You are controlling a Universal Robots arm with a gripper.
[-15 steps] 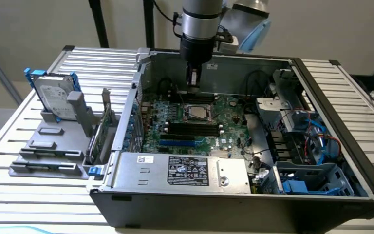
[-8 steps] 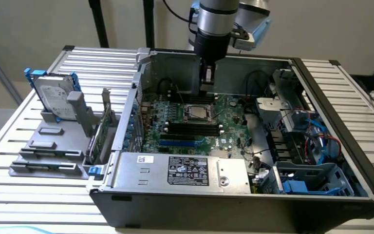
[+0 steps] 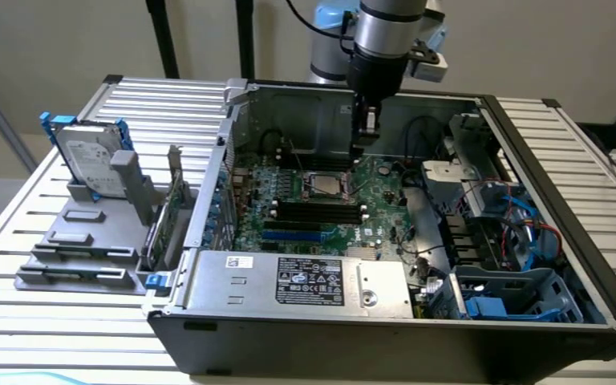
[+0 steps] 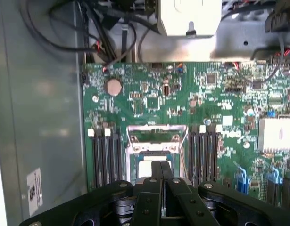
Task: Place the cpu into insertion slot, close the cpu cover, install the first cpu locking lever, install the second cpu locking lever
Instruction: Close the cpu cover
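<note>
**Item: open computer case (image 3: 565, 184) on slatted table (image 3: 41, 321).**

- Gripper (image 3: 362, 146): on the arm, lowered into the case above the green motherboard (image 3: 383, 210). In the wrist view the gripper (image 4: 161, 165) had its fingers pressed together, with nothing seen between them, and the tips stood just over the cpu.
- Cpu (image 4: 145, 168): pale square lying flat in the insertion slot (image 4: 134, 160). The wrist view resolved it. In the exterior view the insertion slot (image 3: 330, 187) read as a small silvery-rimmed square.
- Cpu cover (image 4: 157, 127): silvery frame at the slot's edge nearer the coin cell (image 4: 113, 86), not over the cpu. Green board showed through its cut-out.
- Memory slots (image 4: 105, 155): black, flanking the insertion slot on both sides.
- Exterior view also listed: grey labelled power-supply box (image 3: 308, 281) and a hard drive (image 3: 86, 156) standing in a grey holder on the table, at that view's left.
</note>
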